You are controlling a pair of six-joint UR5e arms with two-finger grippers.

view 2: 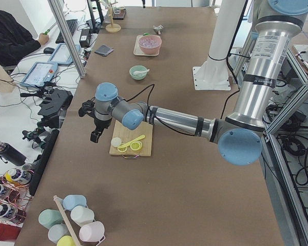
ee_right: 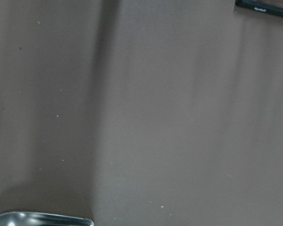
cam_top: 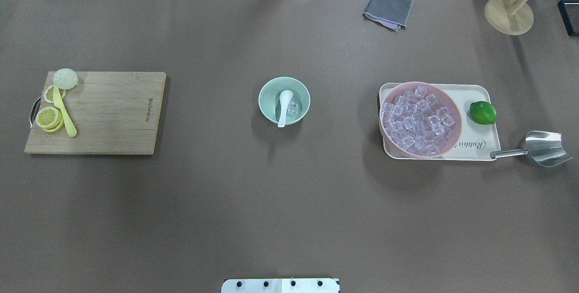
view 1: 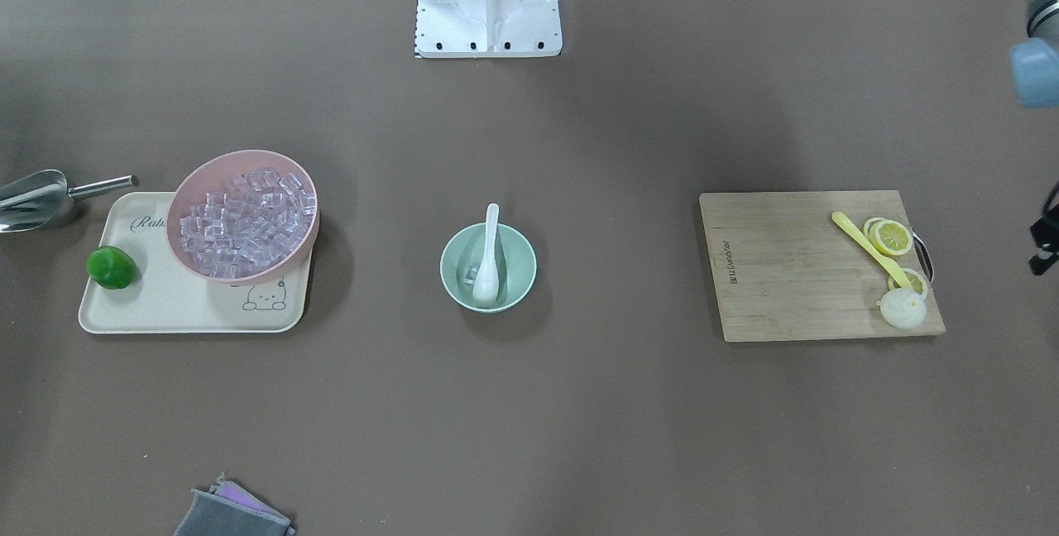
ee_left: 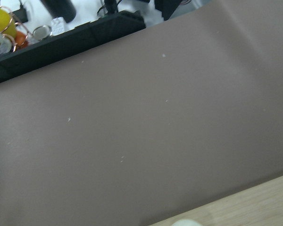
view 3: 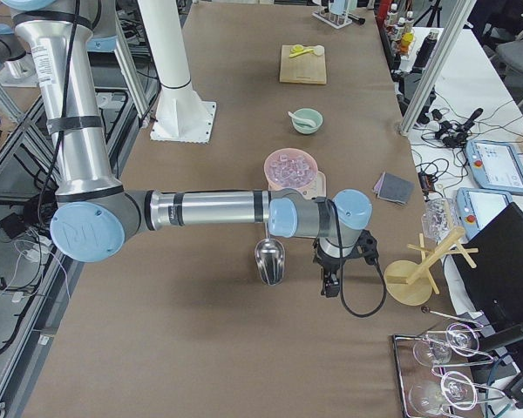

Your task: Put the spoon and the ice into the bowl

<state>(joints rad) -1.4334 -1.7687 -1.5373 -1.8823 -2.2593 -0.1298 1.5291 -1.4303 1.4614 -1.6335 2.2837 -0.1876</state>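
we see the small white plastic soup spoon [cam_top: 284, 103] lying in the small round mint-green bowl [cam_top: 261, 98], its handle over the rim nearest our base, with a few clear ice cubes [cam_top: 294, 108] beside its scoop. more cubes fill the pink bowl [cam_top: 457, 123] to that bowl's right. our left gripper [view 2: 96, 134] and right gripper [view 3: 329, 283] hang well apart from it; whether their fingers are apart or together, we cannot tell.

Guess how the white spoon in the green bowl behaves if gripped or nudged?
The spoon looks like thin glossy plastic: probably light and stiff, but slippery in a pinch. Its handle leans on the bowl rim, scoop down inside, so a nudge would likely slide or pivot it. The ice beside the scoop may shift.
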